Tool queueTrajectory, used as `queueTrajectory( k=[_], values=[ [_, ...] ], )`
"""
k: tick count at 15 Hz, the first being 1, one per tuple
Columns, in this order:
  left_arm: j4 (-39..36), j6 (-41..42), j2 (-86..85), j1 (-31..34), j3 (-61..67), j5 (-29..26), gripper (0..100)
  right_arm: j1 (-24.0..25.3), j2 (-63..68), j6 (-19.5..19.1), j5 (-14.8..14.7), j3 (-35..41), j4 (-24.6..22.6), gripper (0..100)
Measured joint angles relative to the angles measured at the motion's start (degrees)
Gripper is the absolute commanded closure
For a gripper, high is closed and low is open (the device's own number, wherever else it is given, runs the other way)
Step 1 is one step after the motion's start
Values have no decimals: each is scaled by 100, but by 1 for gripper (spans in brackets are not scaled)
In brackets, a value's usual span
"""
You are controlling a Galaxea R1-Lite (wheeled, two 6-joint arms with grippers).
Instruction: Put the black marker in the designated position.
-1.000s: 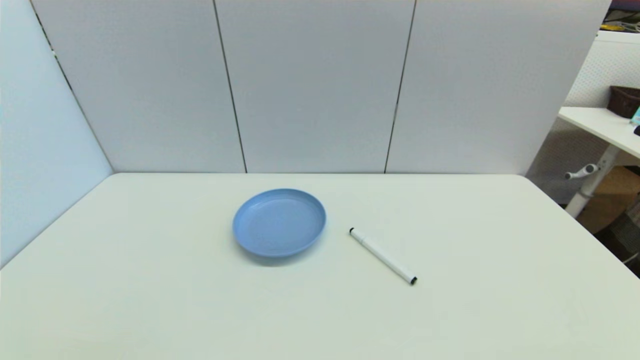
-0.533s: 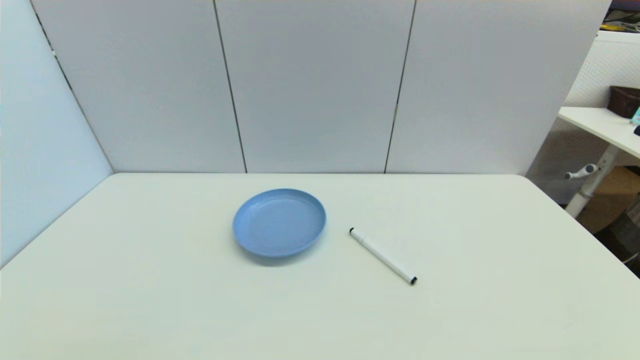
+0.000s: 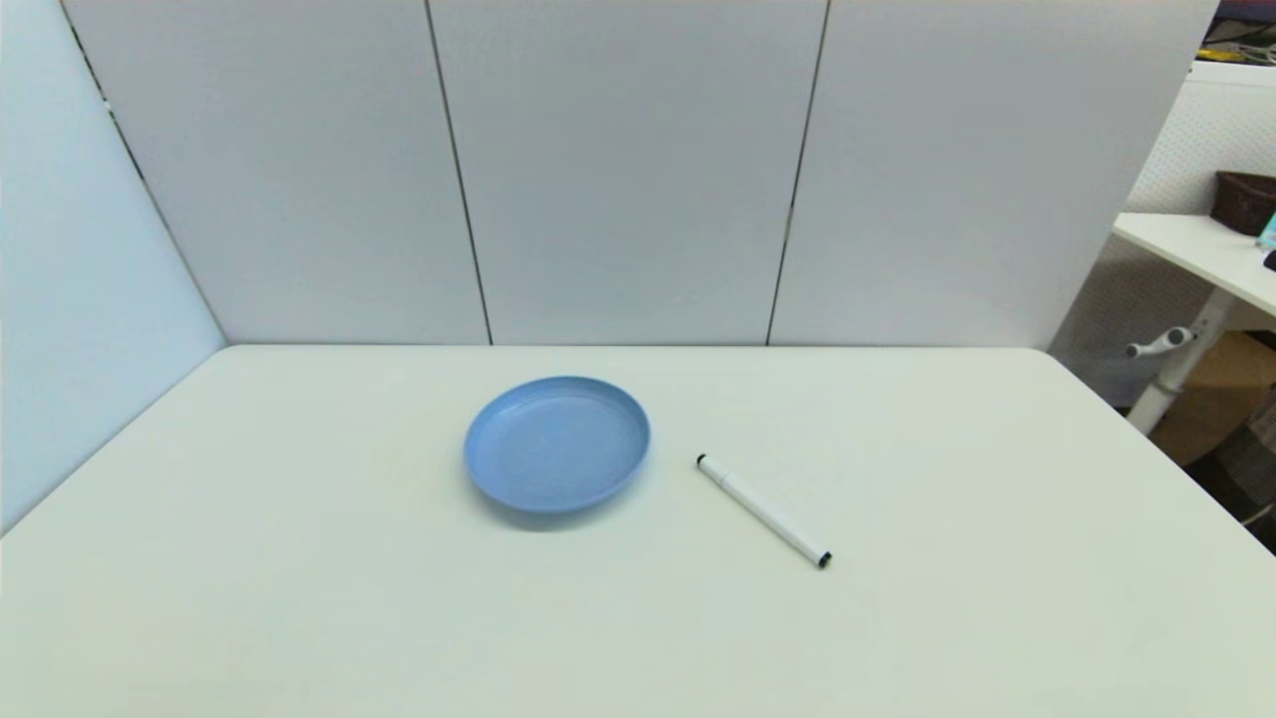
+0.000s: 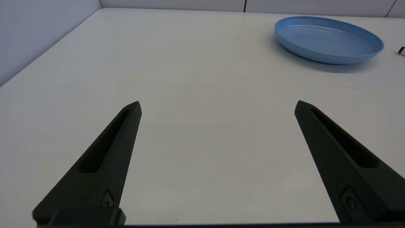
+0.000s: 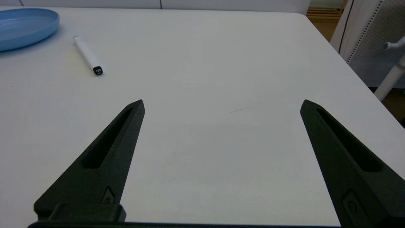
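One slim white-barrelled black marker [image 3: 763,510] is lying diagonally on the white table [image 3: 299,558], just right of the round blue plate [image 3: 556,442]. Nearer it, the right hand [image 5: 221,106] is hovering with fingers apart; the left hand [image 4: 217,106], likewise spread, is idling.

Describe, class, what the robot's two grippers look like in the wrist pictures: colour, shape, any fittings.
Both match. The left gripper and right gripper each have two long matte black fingers tapering to points, with a long recessed slot on the face and a small screw fitting near the base. No cables or printed markings show.
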Motion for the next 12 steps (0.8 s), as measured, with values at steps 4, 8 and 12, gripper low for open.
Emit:
queueTrajectory(
  k=[4,8,12],
  values=[
    [67,435,589,-11,-450,-46,0,0,0,0,0,0,2,0],
    [462,1229,2138,-105,-1774,-228,0,0,0,0,-1,0,-2,0],
    [1310,2050,4398,-779,-3589,-446,0,0,0,0,-4,0,0,0]
  ],
)
